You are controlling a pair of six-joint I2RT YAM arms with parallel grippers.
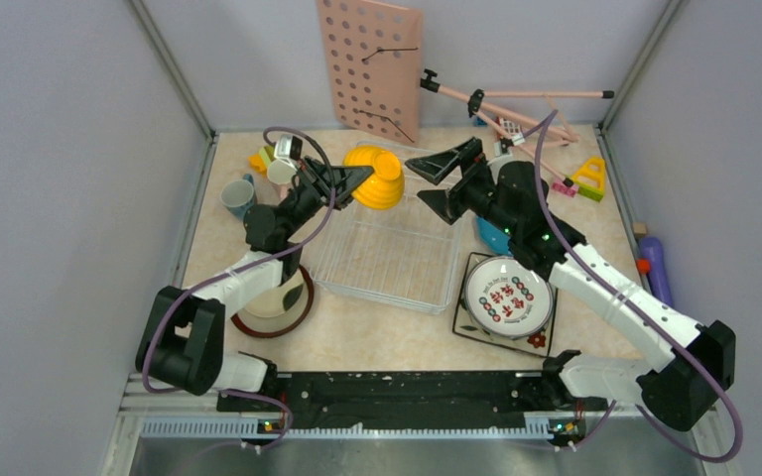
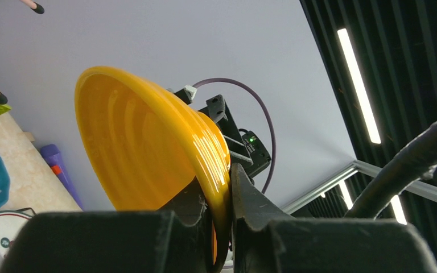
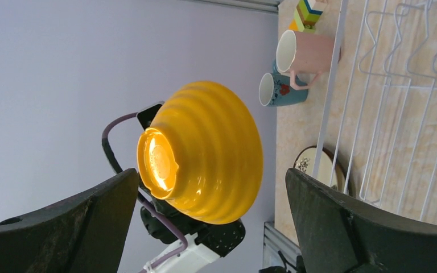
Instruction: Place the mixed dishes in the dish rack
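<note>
Left fingers (image 2: pixel 240 196) are clenching the rim of the yellow bowl (image 2: pixel 148 153), holding it tilted in the air, the dish rack (image 1: pixel 387 253) lying below them. Right fingers (image 1: pixel 442 162), spread wide, are facing it from just beyond. Such a thin edge grip is risking a slip if they bump it.

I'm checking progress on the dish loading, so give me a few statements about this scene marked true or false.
1. The left gripper clamps the yellow bowl by its rim. True.
2. The right gripper is shut on the bowl. False: it is open and apart from it.
3. The dish rack holds a plate. False: no plate is seen in it.
4. The round white patterned plate lies on the square flowered black-rimmed plate. True.
</note>
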